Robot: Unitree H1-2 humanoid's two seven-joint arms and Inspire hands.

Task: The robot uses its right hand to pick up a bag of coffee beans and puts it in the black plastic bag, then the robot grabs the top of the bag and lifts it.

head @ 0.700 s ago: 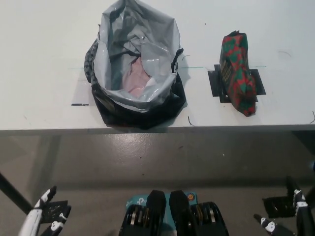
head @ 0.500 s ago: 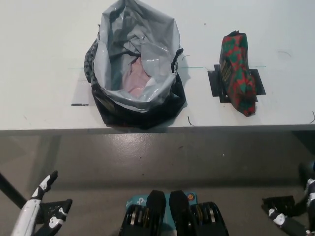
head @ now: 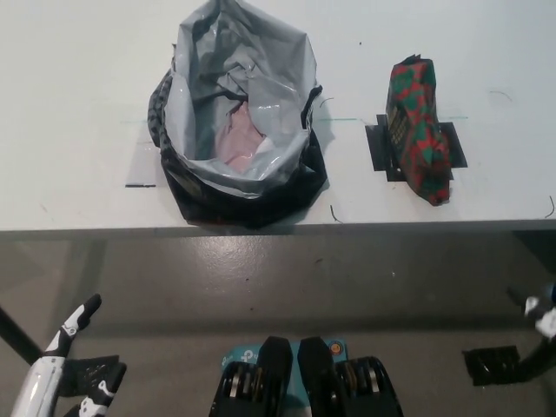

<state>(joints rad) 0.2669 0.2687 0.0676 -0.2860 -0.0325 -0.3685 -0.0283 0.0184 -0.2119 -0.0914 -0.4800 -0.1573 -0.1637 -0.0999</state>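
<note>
The red and green patterned coffee bean bag (head: 419, 129) lies on a black tape mark at the right of the white table (head: 78, 104). The black plastic bag (head: 239, 122) stands open left of it, its grey lining showing with something pale pink inside. My white left hand (head: 65, 373) hangs below the table edge at the lower left, fingers apart and holding nothing. Only a small part of my black right hand (head: 540, 320) shows at the right edge, below the table and far from the coffee bag.
Thin tape lines cross the table, and a short dark strip (head: 142, 184) lies left of the plastic bag. Grey floor lies below the table's front edge, with a dark block (head: 493, 363) on it at the lower right.
My right hand has risen and shifted toward the right edge of the picture, now mostly out of view. The left hand has shifted slightly. Both bags stay put.
</note>
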